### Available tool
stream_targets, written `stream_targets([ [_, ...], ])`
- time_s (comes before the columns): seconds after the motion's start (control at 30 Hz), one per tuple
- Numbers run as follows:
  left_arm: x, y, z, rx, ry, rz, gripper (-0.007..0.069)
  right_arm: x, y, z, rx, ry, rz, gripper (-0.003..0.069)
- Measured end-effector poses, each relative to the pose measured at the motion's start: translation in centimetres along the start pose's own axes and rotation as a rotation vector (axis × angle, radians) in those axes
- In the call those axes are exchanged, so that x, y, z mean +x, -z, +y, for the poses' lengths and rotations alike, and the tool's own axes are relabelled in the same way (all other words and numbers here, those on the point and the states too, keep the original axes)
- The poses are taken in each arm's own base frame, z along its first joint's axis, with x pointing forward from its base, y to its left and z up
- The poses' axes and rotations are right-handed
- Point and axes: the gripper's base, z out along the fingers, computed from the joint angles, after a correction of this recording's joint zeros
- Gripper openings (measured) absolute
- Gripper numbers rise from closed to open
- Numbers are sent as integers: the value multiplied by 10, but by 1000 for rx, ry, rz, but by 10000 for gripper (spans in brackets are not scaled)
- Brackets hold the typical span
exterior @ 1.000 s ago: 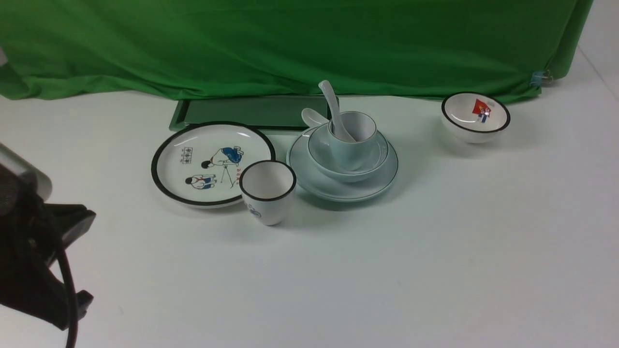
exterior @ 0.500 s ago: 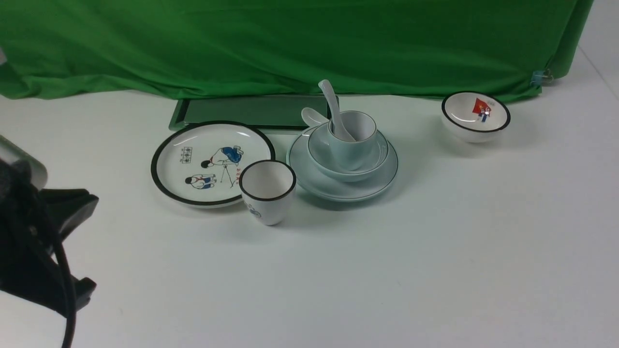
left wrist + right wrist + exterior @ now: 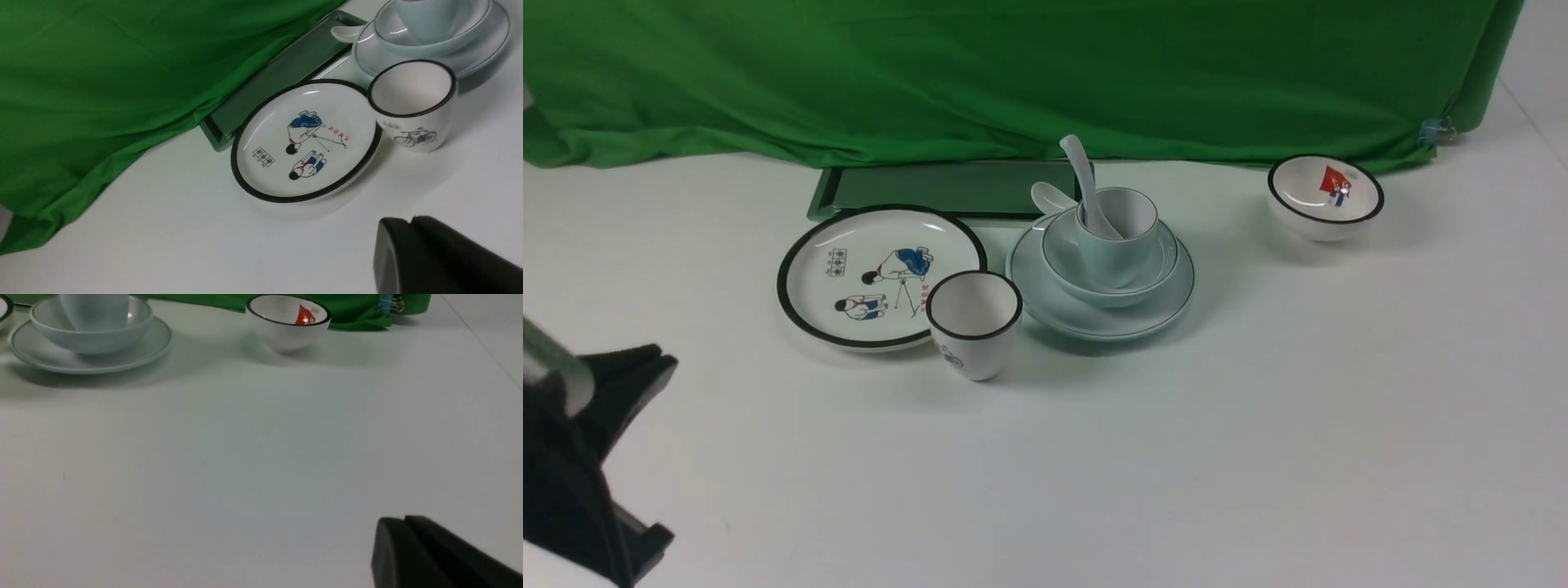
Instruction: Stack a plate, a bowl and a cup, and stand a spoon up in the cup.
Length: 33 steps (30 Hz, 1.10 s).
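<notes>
The pale blue-green plate (image 3: 1160, 309) sits mid-table with the bowl (image 3: 1156, 269) on it and the cup (image 3: 1123, 249) standing in the bowl. The spoon (image 3: 1085, 175) stands in the cup, handle up and leaning left. My left gripper (image 3: 658, 363) is at the near left edge, far from the stack, shut and empty; in the left wrist view its gripper (image 3: 410, 222) shows both fingers pressed together. My right gripper (image 3: 404, 520) is out of the front view; its fingers lie together over bare table, well short of the plate (image 3: 122, 359).
A black-rimmed cartoon plate (image 3: 874, 273) and a black-rimmed white cup (image 3: 974, 322) stand left of the stack. Another white spoon (image 3: 1049, 196) lies behind the stack by a green tray (image 3: 947, 188). A small black-rimmed bowl (image 3: 1325, 196) sits far right. Green cloth (image 3: 1013, 73) closes the back.
My left arm has stayed at the near left corner. The stacked dishes and the spoon have not moved.
</notes>
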Motion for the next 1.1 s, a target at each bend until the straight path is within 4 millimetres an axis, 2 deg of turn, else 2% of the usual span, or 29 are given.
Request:
stream_targets([
  [0.13, 31, 15, -13, -90, 156, -168, -30, 0, 0, 0, 0, 0, 1, 64],
  [0.17, 34, 16, -14, -93, 159, -164, -30, 0, 0, 0, 0, 0, 1, 64],
  [0.2, 50, 20, -20, -144, 225, -226, -30, 0, 0, 0, 0, 0, 1, 69],
  [0.3, 71, 30, -27, -238, 295, -310, -30, 0, 0, 0, 0, 0, 2, 69],
  [0.4, 83, 35, -32, -247, 362, -243, -30, 0, 0, 0, 0, 0, 2, 71],
  [0.5, 96, 33, -40, -203, 411, -101, -30, 0, 0, 0, 0, 0, -1, 77],
  [0.6, 102, 32, -43, -180, 426, -39, -29, 0, 0, 0, 1, 0, -3, 82],
  [1.1, 102, 32, -43, -180, 428, -31, -29, 0, 0, 0, 0, 0, -1, 115],
])
